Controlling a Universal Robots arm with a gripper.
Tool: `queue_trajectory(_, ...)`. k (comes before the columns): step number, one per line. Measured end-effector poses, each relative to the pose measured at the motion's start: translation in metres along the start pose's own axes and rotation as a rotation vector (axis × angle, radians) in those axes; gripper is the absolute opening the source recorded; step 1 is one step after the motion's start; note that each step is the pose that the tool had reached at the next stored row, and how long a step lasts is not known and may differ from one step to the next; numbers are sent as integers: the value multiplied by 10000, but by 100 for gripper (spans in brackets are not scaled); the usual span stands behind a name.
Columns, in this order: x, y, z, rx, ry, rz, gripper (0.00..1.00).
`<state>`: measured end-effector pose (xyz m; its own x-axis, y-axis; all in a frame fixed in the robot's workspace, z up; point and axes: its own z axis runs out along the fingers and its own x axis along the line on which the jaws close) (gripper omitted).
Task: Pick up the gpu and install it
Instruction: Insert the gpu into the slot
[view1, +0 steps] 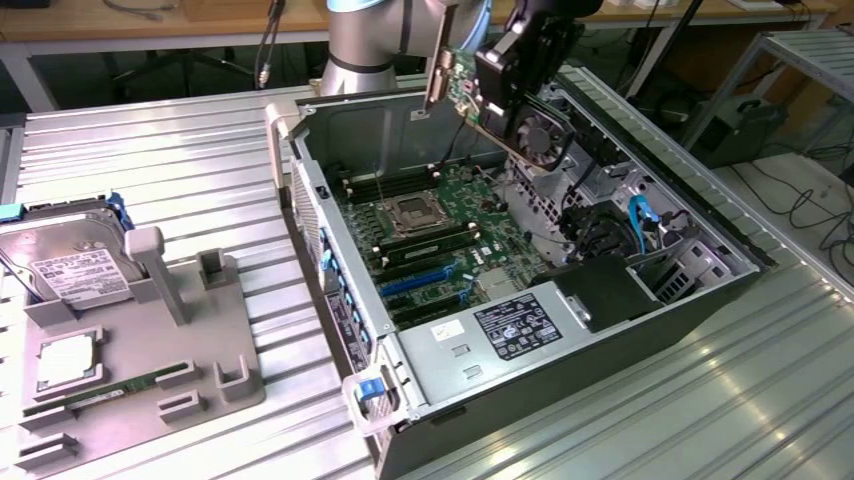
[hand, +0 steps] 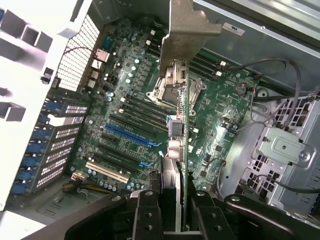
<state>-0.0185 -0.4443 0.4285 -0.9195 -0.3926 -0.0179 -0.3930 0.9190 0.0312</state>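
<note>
The gpu (view1: 543, 135) hangs in the air above the open computer case, its fan side facing the exterior view's right and its pale metal bracket (view1: 438, 65) at the exterior view's left end. My gripper (view1: 501, 90) is shut on the card's upper edge. In the wrist view the gpu (hand: 182, 125) appears edge-on between my two black fingers (hand: 146, 215), with its bracket (hand: 187, 35) at the far end. It hovers over the motherboard (hand: 225, 115), apart from the blue slots (hand: 131, 136) below.
The black case (view1: 694, 300) lies on its side with the motherboard (view1: 441, 220), blue slots (view1: 420, 283) and power supply (view1: 514, 325) exposed. At the exterior view's left, a grey holder (view1: 200, 340) carries a hard drive (view1: 67, 255) and a green RAM stick (view1: 114, 392).
</note>
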Motion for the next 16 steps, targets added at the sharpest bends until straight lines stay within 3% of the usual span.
queue_trajectory(16,1,-3,0,-18,32,-1030,28)
